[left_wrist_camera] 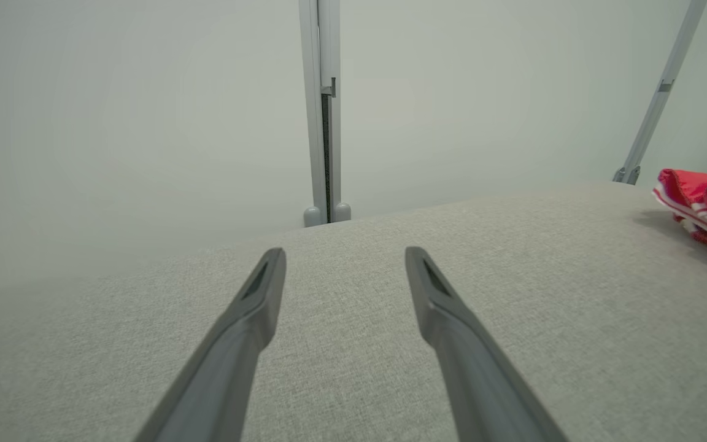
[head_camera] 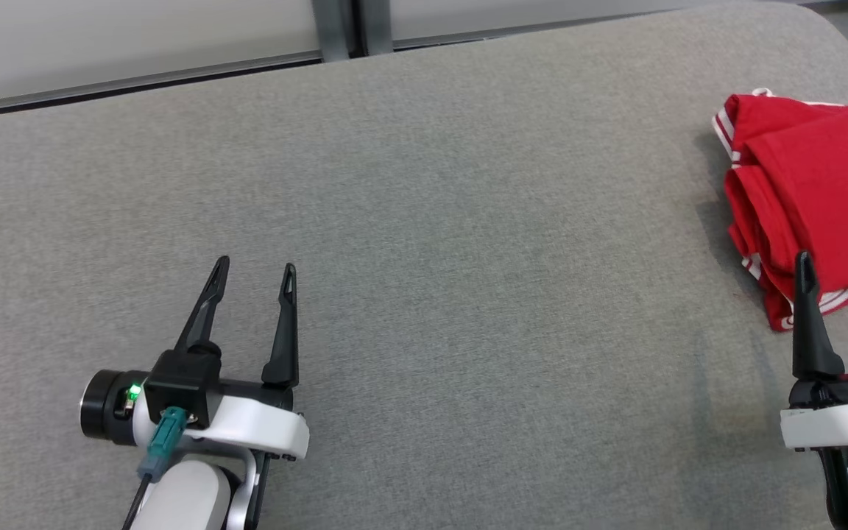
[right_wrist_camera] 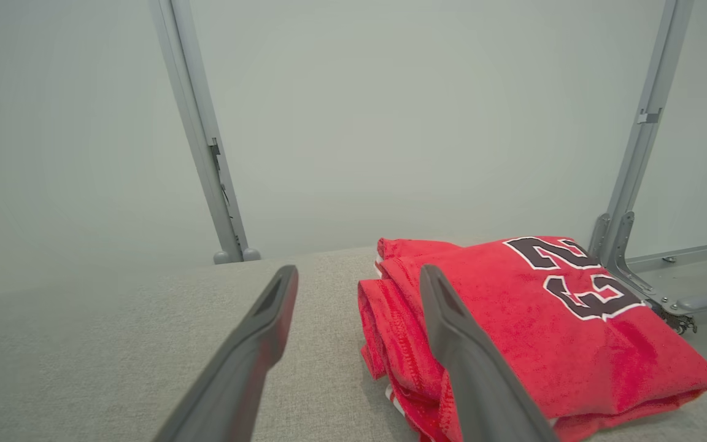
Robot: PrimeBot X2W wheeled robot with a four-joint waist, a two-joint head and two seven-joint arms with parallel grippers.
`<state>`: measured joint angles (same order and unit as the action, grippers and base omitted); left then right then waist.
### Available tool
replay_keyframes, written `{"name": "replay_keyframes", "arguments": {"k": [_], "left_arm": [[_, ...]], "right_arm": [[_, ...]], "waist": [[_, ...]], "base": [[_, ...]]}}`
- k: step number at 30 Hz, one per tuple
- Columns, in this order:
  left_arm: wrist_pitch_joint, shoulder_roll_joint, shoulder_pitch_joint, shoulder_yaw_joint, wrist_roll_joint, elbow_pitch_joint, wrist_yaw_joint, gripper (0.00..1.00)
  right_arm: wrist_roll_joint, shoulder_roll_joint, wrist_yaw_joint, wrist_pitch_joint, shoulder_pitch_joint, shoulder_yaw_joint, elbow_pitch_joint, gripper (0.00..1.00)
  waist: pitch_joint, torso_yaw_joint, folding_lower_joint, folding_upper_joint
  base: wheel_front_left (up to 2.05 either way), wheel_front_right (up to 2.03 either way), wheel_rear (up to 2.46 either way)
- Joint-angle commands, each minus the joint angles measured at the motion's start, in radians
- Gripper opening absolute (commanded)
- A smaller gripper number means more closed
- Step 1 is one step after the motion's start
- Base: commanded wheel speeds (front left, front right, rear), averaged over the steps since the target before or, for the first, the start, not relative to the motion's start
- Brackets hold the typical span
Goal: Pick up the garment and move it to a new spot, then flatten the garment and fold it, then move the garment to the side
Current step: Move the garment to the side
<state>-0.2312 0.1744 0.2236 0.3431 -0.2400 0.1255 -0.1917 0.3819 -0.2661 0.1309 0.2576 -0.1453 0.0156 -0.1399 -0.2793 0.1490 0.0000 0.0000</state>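
The garment (head_camera: pixel 807 177) is a red jersey with white trim and dark numbers, lying folded in a neat stack at the right edge of the grey padded table (head_camera: pixel 424 243). My right gripper (head_camera: pixel 838 266) stands open just in front of its near edge, with nothing between the fingers. From the right wrist the garment (right_wrist_camera: pixel 544 319) lies ahead and to the right of the right gripper (right_wrist_camera: pixel 358 275). Far to the left, my left gripper (head_camera: pixel 256 271) hangs open over bare table, holding nothing. Between the left gripper (left_wrist_camera: pixel 345 258) fingers is only grey fabric, and the garment (left_wrist_camera: pixel 706 205) peeks in at the right edge.
A pale wall with grey metal posts (left_wrist_camera: pixel 323 110) runs behind the table's far edge. The table's rounded right corner (head_camera: pixel 829 29) lies just beyond the garment. A metal bracket (right_wrist_camera: pixel 629 258) stands past the table on the right.
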Motion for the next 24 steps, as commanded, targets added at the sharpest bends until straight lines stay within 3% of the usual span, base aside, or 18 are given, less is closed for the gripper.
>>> {"name": "replay_keyframes", "arguments": {"k": [1,9,18,24], "left_arm": [[-0.008,0.002,-0.015,-0.006,-0.006,0.000,-0.004,1.00],[-0.027,0.015,-0.134,-0.056,-0.046,-0.002,-0.031,1.00],[-0.027,0.043,-0.271,-0.076,-0.074,-0.014,-0.032,1.00],[-0.019,0.061,-0.308,-0.080,-0.088,-0.026,-0.026,1.00]], "right_arm": [[-0.004,0.001,0.000,-0.004,0.013,0.002,0.013,1.00],[-0.059,0.018,0.000,-0.103,0.113,0.001,0.113,1.00],[-0.087,0.051,0.000,-0.177,0.219,0.015,0.146,1.00],[-0.104,0.068,0.000,-0.208,0.270,0.008,0.173,1.00]], "waist": [[0.041,-0.045,0.0000,0.0000],[0.153,-0.173,0.0000,0.0000],[0.282,-0.192,0.0000,0.0000],[0.310,-0.187,0.0000,0.0000]], "base": [[0.00,0.00,0.00],[0.00,0.00,0.00],[0.00,0.00,0.00],[0.00,0.00,0.00]]}}
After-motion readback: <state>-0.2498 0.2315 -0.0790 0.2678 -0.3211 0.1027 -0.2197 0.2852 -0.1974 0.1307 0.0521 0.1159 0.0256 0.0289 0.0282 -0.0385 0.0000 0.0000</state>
